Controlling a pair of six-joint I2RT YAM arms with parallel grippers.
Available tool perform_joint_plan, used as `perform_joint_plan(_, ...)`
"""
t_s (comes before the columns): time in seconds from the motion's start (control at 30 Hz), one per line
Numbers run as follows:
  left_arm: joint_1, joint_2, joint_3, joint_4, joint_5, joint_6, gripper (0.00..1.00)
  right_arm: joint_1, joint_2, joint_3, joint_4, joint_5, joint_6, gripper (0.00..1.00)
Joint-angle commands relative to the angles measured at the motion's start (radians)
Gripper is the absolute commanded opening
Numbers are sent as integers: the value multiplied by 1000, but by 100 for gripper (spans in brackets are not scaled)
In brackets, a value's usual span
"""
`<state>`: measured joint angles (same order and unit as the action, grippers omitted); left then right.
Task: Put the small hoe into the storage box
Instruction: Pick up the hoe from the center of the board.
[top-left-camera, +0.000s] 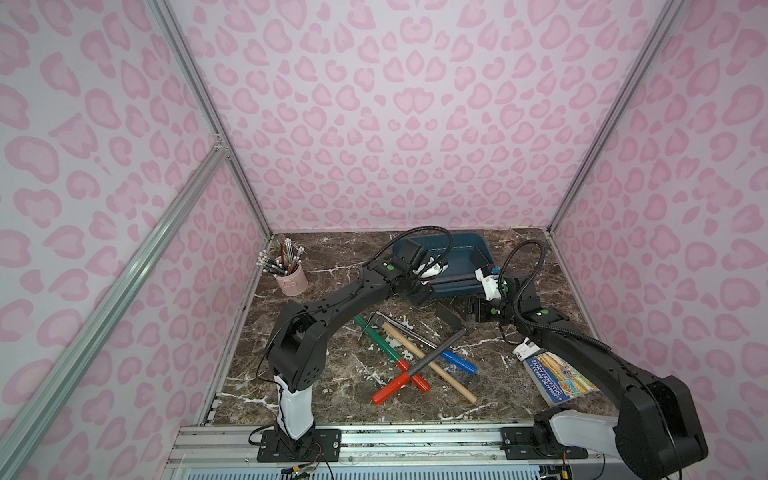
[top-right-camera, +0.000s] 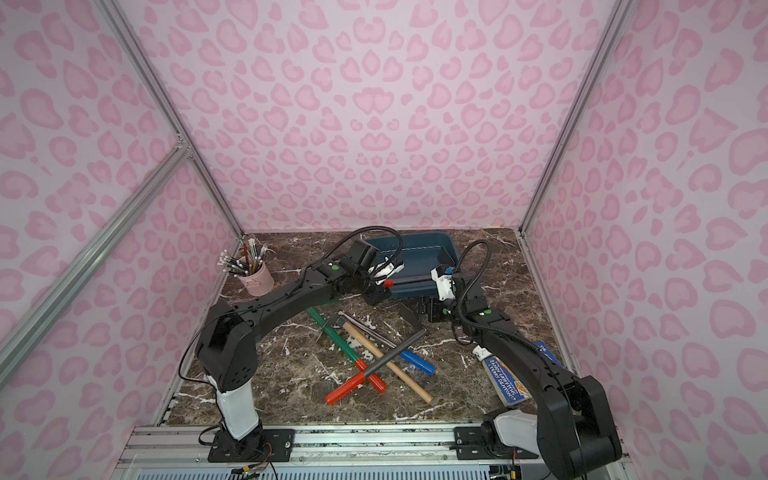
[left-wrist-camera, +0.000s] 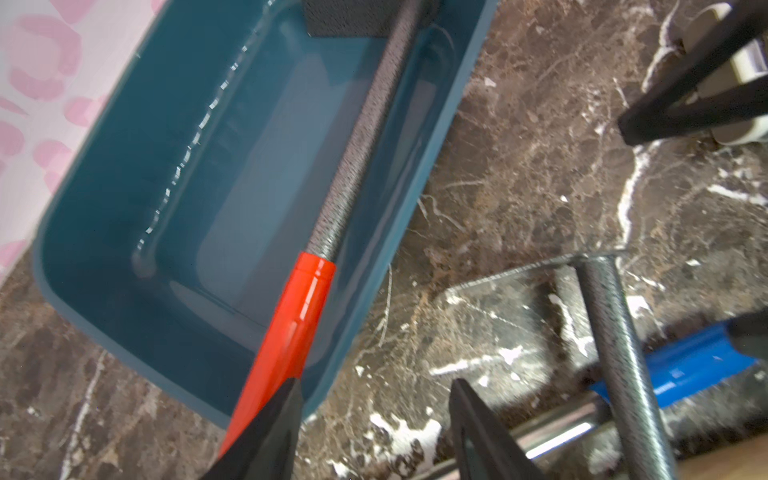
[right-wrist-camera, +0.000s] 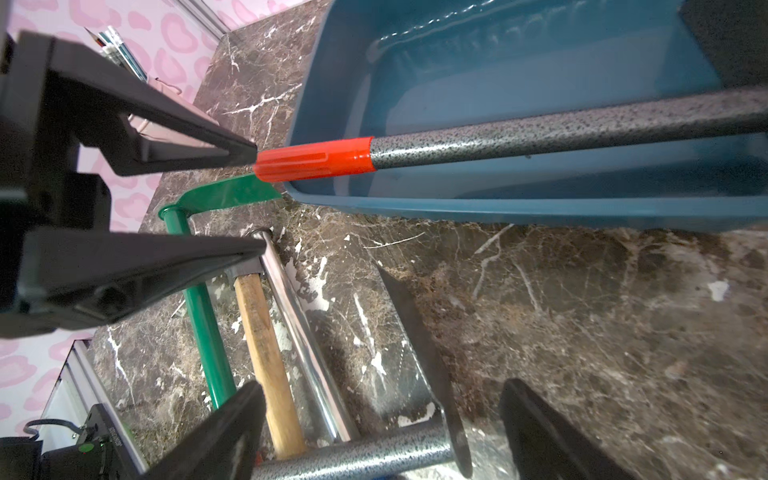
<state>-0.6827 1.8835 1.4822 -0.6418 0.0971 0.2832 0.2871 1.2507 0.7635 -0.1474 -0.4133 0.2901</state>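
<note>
The left gripper has its jaws apart and grips nothing. The red grip of the small hoe lies against one finger, unclamped. From there the hoe's speckled shaft runs away from the fingertips into the storage box, with the red end poking out over the rim. The right gripper hangs spread wide and empty just beside the box, above a second speckled hoe on the marble table.
</note>
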Motion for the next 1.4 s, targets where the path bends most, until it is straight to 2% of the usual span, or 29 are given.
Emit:
perform_joint_plan(0.0,2,-52,-56,103,-12,-58,60,8,-4,3,20,-13,-14,92)
perform_joint_plan(0.17,2,-122,-115,130,8,-105,61,17,-2,6,17,-12,-18,92)
perform_joint_plan(0.43,-7,-199,-175,83,41,-134,62,21,4,11,13,-7,-22,92)
perform_joint_plan(0.63,-17,-269,-260,46,57,-142,62,26,7,8,16,-56,-26,92)
perform_joint_plan(1.03,-90,-385,-412,14,62,-230,62,110,-15,32,-68,-62,-2,92)
perform_joint_plan(1.37,-152,-471,-531,18,79,-322,63,135,-47,9,-122,-65,22,92)
